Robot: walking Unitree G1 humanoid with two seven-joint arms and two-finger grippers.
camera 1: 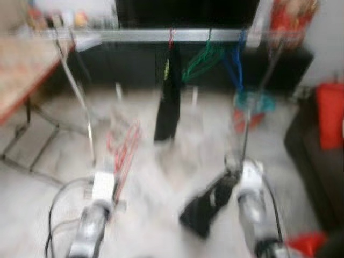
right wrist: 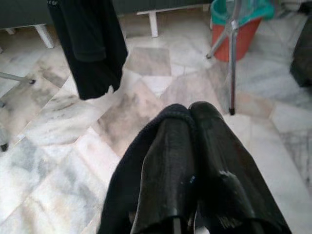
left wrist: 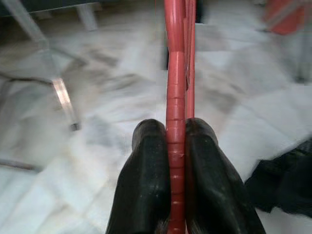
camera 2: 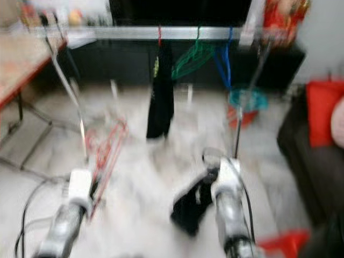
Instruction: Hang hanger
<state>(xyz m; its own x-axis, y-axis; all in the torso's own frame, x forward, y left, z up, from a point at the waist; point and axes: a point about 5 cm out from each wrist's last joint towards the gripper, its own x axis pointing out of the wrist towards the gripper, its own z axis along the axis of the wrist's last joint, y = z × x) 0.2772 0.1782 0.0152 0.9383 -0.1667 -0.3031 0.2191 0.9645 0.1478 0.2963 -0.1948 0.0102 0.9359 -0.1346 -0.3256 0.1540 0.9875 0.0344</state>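
Note:
My left gripper point(left wrist: 175, 131) is shut on a red wire hanger point(left wrist: 176, 73), which stands up from it in the left eye view point(camera 1: 123, 148). My right gripper point(right wrist: 192, 117) is shut on a black cloth point(right wrist: 131, 170) that droops below it point(camera 1: 207, 207). Ahead stands a clothes rack with a silver rail point(camera 1: 161, 35). From the rail hang a black garment point(camera 1: 167, 102), a green hanger point(camera 1: 203, 59) and a blue hanger point(camera 1: 235, 64). Both eye views are blurred.
A wooden table point(camera 1: 21, 70) with metal legs stands at the left. A dark sofa point(camera 1: 317, 156) with a red cushion point(camera 1: 329, 115) lies at the right. A red and teal bucket point(right wrist: 239, 22) sits beside the rack's right leg point(right wrist: 231, 58). Marble floor point(right wrist: 63, 122) spreads between.

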